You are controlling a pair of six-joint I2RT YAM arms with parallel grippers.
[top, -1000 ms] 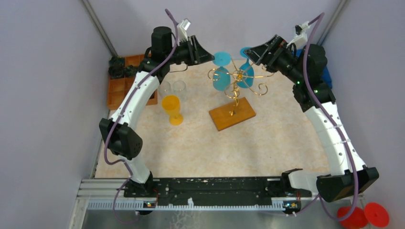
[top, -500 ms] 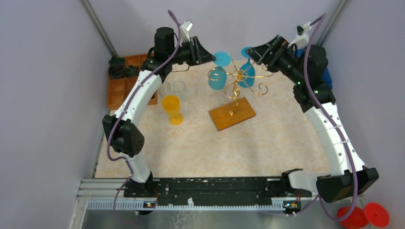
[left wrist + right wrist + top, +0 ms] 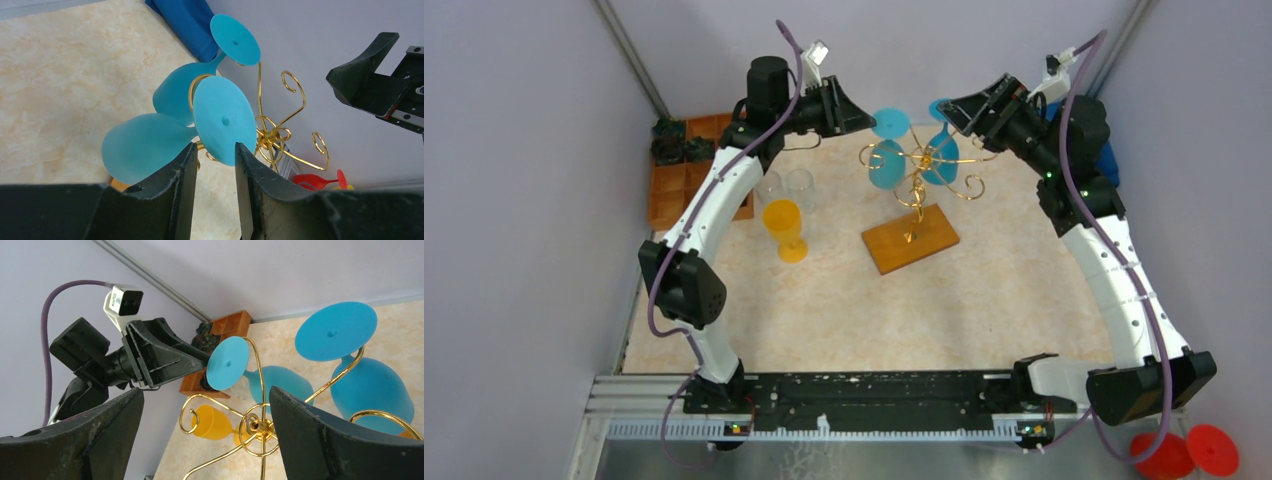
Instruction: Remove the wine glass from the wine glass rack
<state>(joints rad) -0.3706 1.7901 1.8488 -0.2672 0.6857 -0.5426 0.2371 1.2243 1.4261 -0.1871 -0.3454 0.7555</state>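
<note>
Far left of the left fingers and behind them: one orange tray [image 3: 667, 195] with compartments. Below those fingers, on the table [image 3: 844, 300]: two clear glasses [image 3: 801, 183] side by side, and one orange glass [image 3: 782, 222] standing upright just in front of them.

Left gripper [image 3: 214, 150]: fingers parted to a narrow gap, clasping nothing visible. Cannot tell whether the tips touch the foot ahead. Right at those fingertips, facing them: the round foot of one teal wine glass [image 3: 222, 120], hung by its stem in a curl of the wine glass rack [image 3: 916, 180]. Just beyond it: a second wine glass [image 3: 175, 92], also teal, hung the same way. Two on the rack in all.

Rack between the two pairs of fingers, with its one wooden base [image 3: 911, 238] below them.

Right gripper [image 3: 205, 395]: fingers spread wide, released, with the second glass's foot just ahead. Right of those fingers, behind the arm: one blue cloth [image 3: 1110, 160]. Far behind them, off the table: two red round items [image 3: 1169, 455].
</note>
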